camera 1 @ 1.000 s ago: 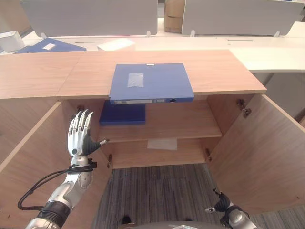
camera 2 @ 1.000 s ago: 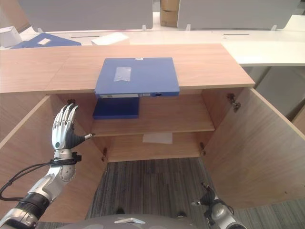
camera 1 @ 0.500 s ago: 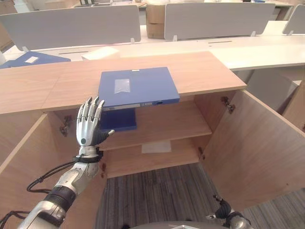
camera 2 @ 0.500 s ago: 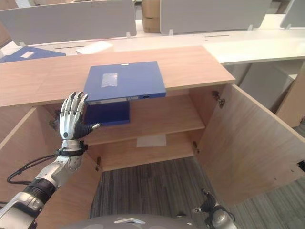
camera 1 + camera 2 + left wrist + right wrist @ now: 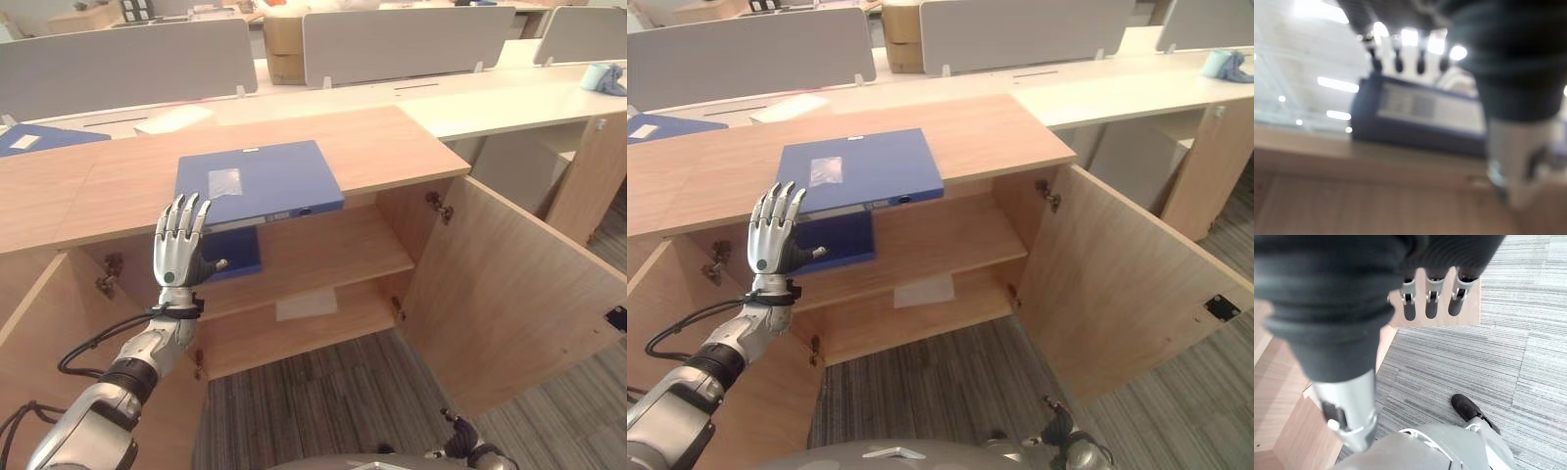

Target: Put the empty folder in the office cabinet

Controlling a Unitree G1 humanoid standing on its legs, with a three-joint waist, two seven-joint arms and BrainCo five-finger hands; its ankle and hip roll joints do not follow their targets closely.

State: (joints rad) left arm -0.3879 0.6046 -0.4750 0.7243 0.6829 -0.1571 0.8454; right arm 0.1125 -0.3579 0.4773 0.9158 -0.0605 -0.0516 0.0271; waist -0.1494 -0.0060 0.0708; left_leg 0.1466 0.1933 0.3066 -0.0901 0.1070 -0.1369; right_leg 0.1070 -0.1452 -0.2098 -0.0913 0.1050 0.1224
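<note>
Centre-left of the left eye view, the left hand point(image 5: 176, 250) is raised with silver fingers straight and spread, holding nothing, just below the flat blue rectangular folder point(image 5: 257, 182). That smooth folder lies on the light wood-grain cabinet point(image 5: 392, 147) top, overhanging its front edge. The right hand point(image 5: 1432, 298) hangs low over grey ribbed carpet point(image 5: 1488, 357), fingers relaxed, empty.

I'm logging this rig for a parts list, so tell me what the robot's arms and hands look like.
Both arms are silver-grey metal. The left hand has slim silver fingers with dark tips, a thumb set apart, and a dark band at the wrist. The right hand shows silver, dark-tipped fingers and a dark ribbed cover around the base of its thumb.
</note>
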